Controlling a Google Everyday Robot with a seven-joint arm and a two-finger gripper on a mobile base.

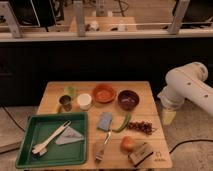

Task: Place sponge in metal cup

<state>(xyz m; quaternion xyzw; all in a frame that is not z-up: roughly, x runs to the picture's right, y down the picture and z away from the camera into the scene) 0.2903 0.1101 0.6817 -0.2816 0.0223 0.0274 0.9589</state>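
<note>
Nearest, one fork [103, 146] lies just before the one sponge [105, 121] on the desk [149, 109]. The hand [169, 116] hangs released and empty well right of the sponge, off the desk edge. Left beyond the sponge stand three cups: the metal cup [65, 102], a white cup [84, 101] and a green cup [70, 91]. Straight beyond it are two bowls, an orange bowl [104, 93] and a dark bowl [128, 99].

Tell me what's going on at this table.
Nothing is being handled yet. The robot's hand hangs open and empty just off the right edge of the wooden table. The blue-grey sponge lies loose near the middle of the table. The metal cup it should go into stands upright at the back left, next to a white cup.
</note>
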